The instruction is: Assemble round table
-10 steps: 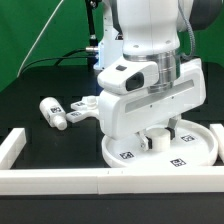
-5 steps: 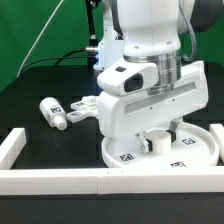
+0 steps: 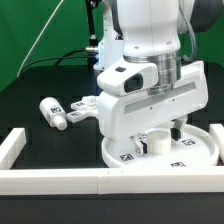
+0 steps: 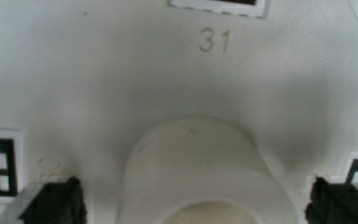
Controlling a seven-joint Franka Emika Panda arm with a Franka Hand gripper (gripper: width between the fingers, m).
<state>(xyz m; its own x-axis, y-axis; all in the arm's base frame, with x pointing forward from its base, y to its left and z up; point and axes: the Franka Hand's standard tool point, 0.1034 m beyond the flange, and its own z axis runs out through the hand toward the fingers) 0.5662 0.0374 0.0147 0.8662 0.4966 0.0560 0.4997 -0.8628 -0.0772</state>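
- Three white plastic parts lie on the black bench [image 3: 40,85], each carrying small black-and-white square tags.
- The disc [image 3: 205,150] lies flat toward the exterior view's right, just inside the rail [image 3: 60,180]. Tags are spaced around its rim.
- In the wrist view the disc's pale face shows a printed "31" [image 4: 217,41] below one tag [image 4: 220,4].
- The disc's hub, a short stubby cylinder, stands upright near the disc's middle, under the arm [image 3: 150,60].
- The base [image 3: 62,109], cross-shaped, lies well apart on the exterior view's left, with the leg, a thick cylinder, lying beside it.
- The dark fingers [image 4: 51,203] are spread wide, one on each side of the hub [image 4: 202,165]. White disc surface shows between each finger and the hub, so they grip nothing.
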